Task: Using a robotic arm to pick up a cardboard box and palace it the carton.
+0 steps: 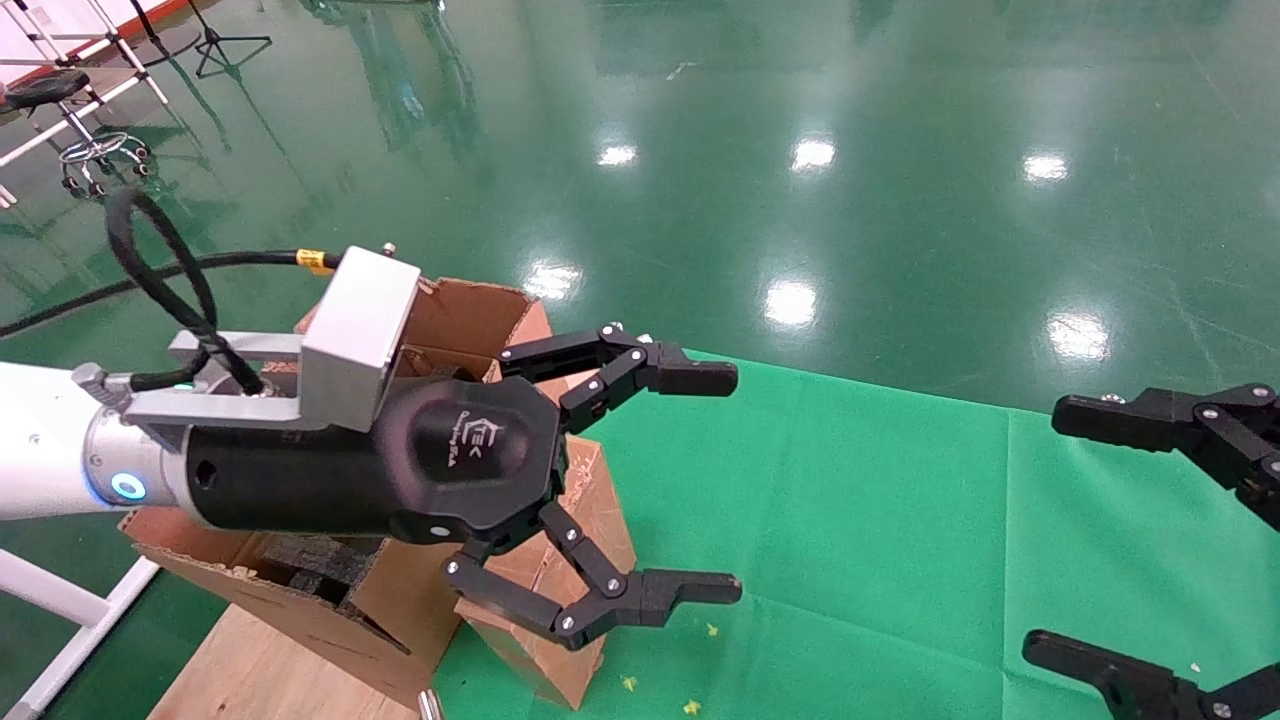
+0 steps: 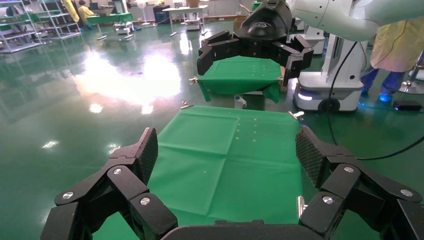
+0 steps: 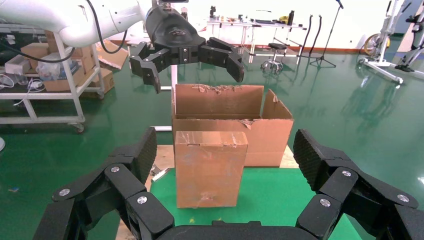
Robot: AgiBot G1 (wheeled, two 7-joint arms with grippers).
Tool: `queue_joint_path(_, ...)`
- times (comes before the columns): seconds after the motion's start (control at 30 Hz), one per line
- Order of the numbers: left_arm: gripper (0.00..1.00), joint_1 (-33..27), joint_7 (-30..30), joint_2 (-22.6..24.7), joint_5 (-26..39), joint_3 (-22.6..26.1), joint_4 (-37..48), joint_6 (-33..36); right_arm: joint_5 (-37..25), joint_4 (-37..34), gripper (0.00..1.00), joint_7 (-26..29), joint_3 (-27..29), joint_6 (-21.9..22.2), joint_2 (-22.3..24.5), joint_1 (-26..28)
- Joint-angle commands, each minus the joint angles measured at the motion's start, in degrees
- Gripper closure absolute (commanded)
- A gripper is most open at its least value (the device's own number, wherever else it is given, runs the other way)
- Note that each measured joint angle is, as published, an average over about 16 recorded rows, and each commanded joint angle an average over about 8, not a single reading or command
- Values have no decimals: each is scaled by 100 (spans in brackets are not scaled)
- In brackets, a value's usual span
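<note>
Box stood upright on the green counter, touching the near face of the carton at the left. Above both hung the left gripper, jaws spread wide, empty. Far right, the right gripper waited open too.

Small brown cardboard box upright, before open flapped carton

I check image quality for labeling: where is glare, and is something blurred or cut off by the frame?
Head view: ceiling lights glare on the glossy green floor; the right hand is cut by the frame edge. Left wrist view: a broad bright glare patch on the floor. Right wrist view: the cardboard box looks sharp, with a bright background.
</note>
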Motion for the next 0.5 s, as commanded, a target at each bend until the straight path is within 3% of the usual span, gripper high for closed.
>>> queue_joint_path(0.03,0,0,0,0,0,0,0,0,0,0,0,0,0,0,0,0)
queue_joint_path(0.5,0,0,0,0,-1,0,-1,0,0,0,0,0,0,0,0,0)
